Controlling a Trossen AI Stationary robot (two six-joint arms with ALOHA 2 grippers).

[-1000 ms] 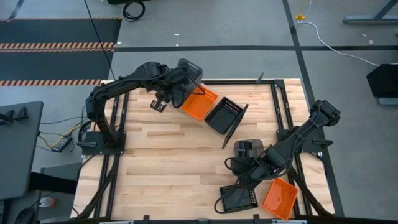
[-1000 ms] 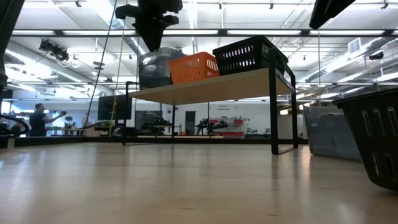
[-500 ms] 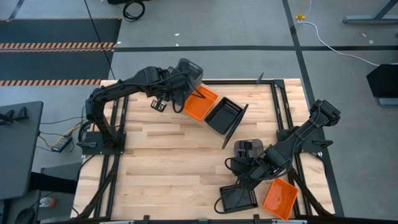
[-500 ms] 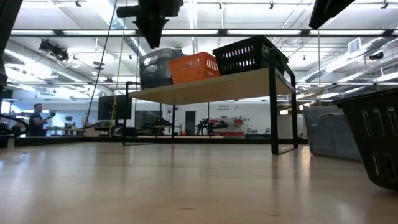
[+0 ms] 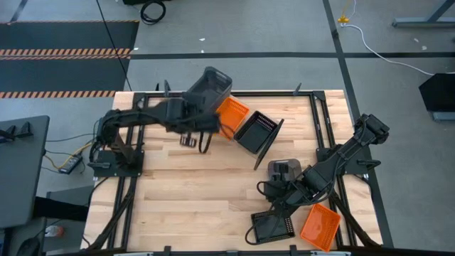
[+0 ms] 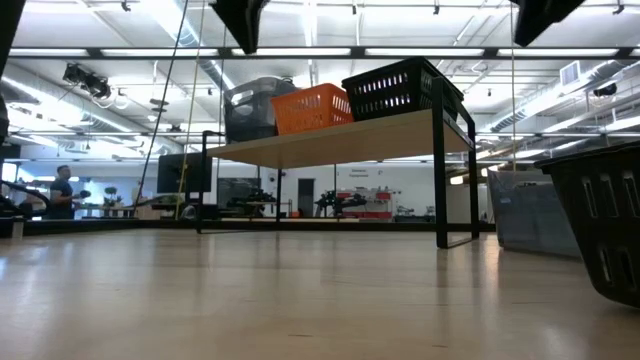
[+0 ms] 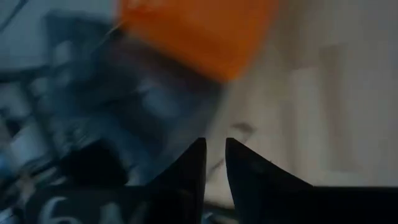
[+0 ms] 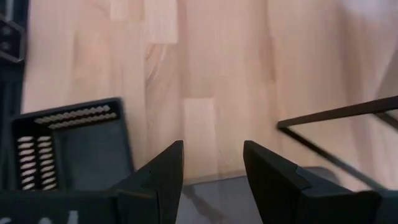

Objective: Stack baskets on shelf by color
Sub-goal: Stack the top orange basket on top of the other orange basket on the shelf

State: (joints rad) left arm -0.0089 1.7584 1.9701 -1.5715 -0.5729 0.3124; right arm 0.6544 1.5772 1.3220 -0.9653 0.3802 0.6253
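The shelf point(image 6: 340, 140) stands on the table at the far middle. It carries a grey basket point(image 5: 211, 87), an orange basket point(image 5: 231, 119) and a black basket point(image 5: 254, 131) side by side. My left gripper point(image 5: 190, 140) hangs above the table just near-side of the shelf's left end, its fingers point(image 7: 215, 155) a narrow gap apart with nothing between them. My right gripper point(image 5: 274, 206) hovers open near the front right, beside a black basket point(image 8: 68, 149). A grey surface point(image 8: 249, 186) shows low between its fingers; whether they touch it I cannot tell.
At the front right an orange basket point(image 5: 320, 226) lies on the table next to the black one point(image 5: 274, 226). A grey basket point(image 6: 530, 215) stands on the table at the right. The wooden middle of the table lies between the arms.
My left gripper has shifted slightly from the grey and orange baskets on the shelf toward the table's near edge, rolling its wrist as it went. The baskets on the shelf have stayed where they were.
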